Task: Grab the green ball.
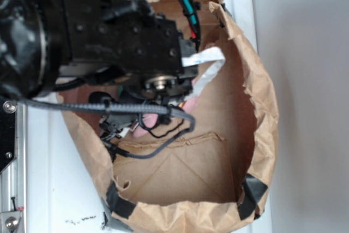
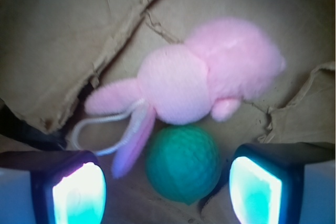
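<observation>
In the wrist view the green ball (image 2: 182, 163) lies on the brown paper floor, small, round and knitted. It shows below, between my two glowing pads (image 2: 79, 192), nearer the right one, with a gap on each side. My gripper (image 2: 167, 192) is open above it, touching nothing. A pink plush bunny (image 2: 199, 77) lies just behind the ball, one ear (image 2: 131, 142) reaching down beside it. In the exterior view my gripper (image 1: 139, 121) is lowered inside the paper bag and the arm hides the ball; only a bit of pink (image 1: 143, 130) shows.
The brown paper bag (image 1: 262, 107) has tall crumpled walls all around, with black tape (image 1: 250, 192) at the corners. A torn paper flap (image 2: 63, 51) rises at the left of the wrist view. A white cord loop (image 2: 97, 129) trails from the bunny.
</observation>
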Motion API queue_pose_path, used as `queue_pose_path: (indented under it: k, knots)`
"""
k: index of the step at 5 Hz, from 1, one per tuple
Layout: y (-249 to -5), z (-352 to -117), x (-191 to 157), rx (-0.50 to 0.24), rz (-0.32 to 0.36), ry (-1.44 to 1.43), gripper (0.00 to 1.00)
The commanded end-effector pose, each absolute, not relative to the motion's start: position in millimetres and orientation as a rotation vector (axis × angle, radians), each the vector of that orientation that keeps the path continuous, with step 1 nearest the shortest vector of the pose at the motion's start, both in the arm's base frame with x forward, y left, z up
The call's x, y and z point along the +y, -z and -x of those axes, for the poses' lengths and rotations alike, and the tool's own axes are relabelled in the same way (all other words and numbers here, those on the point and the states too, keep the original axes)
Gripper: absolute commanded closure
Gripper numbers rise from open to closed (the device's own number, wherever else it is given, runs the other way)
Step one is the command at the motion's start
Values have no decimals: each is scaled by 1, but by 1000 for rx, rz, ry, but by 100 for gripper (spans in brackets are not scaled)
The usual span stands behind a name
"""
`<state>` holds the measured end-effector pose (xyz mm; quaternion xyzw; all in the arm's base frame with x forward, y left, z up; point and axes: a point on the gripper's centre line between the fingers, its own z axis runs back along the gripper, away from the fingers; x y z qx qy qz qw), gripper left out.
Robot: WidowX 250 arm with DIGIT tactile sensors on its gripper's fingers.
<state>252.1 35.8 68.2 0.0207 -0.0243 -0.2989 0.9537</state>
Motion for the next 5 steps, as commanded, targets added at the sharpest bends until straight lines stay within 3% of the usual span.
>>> queue_pose_path:
  k: [1,3,5]
  knots:
    - [-65,-261,40,-86,-105,609,0]
    - [-53,-263,36,-69,-108,620,0]
    - [-37,-248,35,-27,-137,672,0]
